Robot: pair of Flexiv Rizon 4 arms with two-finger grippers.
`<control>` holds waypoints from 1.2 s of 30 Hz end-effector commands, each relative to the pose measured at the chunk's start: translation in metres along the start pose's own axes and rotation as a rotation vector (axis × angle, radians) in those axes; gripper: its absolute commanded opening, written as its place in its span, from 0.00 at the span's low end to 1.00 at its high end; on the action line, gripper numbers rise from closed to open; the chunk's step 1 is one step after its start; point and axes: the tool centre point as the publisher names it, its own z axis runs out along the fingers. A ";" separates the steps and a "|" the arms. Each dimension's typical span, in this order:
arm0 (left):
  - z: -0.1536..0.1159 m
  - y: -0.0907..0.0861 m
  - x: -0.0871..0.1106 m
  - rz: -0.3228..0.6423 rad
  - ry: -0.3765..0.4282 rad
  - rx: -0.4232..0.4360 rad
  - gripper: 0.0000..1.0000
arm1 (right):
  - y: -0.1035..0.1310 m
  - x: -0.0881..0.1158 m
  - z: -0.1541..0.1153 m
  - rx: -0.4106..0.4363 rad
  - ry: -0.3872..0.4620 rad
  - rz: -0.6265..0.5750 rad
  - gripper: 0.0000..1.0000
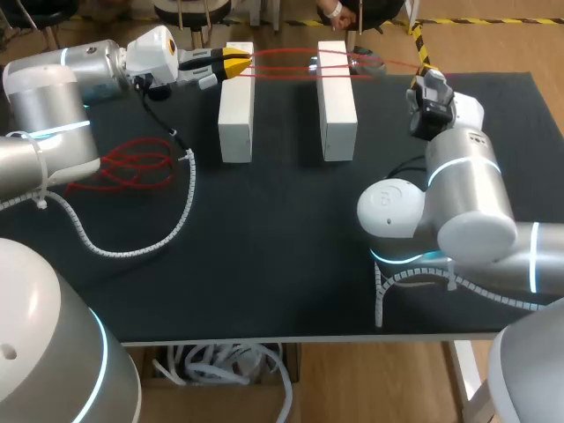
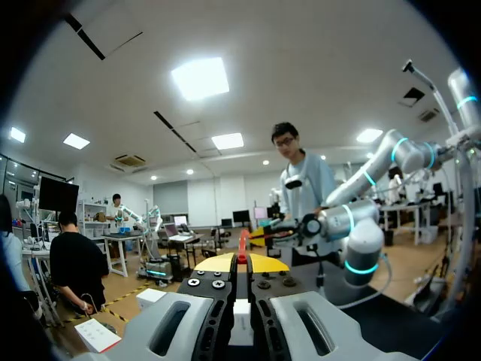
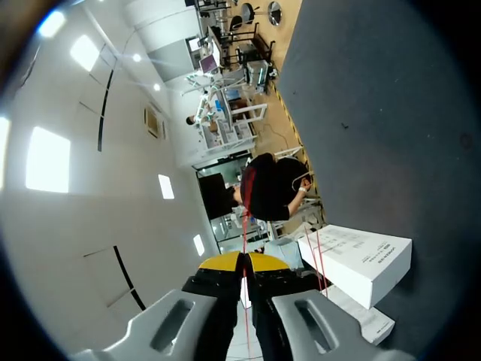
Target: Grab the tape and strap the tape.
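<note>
The left pincer (image 1: 238, 63) has its yellow tips brought together and clamped on the red tape (image 1: 291, 60). In the left wrist view the tape shows as a narrow red strip pinched between the tips and running straight ahead of them toward the robot's other arm. The right pincer (image 3: 244, 261) is likewise clamped on the tape, with a thin red line passing between its closed tips and on ahead of it.

Between the two pincers the tape is stretched in a few thin strands. These cross the far ends of two white boxes that stand side by side, apart from each other, on the black table (image 1: 264, 247). The nearer white box (image 1: 236, 101) lies just ahead of the left pincer, its end almost at the yellow tips. The farther white box (image 1: 337, 99) lies between that box and the right pincer. In the right wrist view the white box sits just beside and ahead of the right pincer's fingers.

A loose red heap (image 1: 132, 167) of more tape lies on the table behind the left pincer, near the left arm
</note>
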 end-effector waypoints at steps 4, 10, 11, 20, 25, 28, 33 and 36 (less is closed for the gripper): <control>0.000 0.001 0.000 0.001 0.000 0.001 0.00 | 0.001 0.002 -0.002 0.003 -0.007 -0.004 0.00; 0.000 0.001 0.000 0.001 0.000 0.001 0.00 | 0.000 0.001 -0.002 -0.038 -0.002 -0.078 0.00; 0.000 0.001 0.000 0.001 0.000 0.001 0.00 | -0.001 0.002 -0.001 -0.057 -0.011 -0.111 0.00; 0.000 0.001 0.000 0.001 0.000 0.001 0.00 | -0.007 0.005 0.002 -0.085 -0.100 -0.410 0.00; 0.000 0.001 0.000 0.001 0.000 0.001 0.00 | -0.007 0.005 0.002 -0.085 -0.100 -0.410 0.00; 0.000 0.001 0.000 0.001 0.000 0.001 0.00 | -0.007 0.005 0.002 -0.085 -0.100 -0.410 0.00; 0.000 0.001 0.000 0.001 0.000 0.001 0.00 | -0.007 0.005 0.002 -0.085 -0.100 -0.410 0.00; 0.000 0.001 0.000 0.001 0.000 0.001 0.00 | -0.007 0.005 0.002 -0.085 -0.100 -0.410 0.00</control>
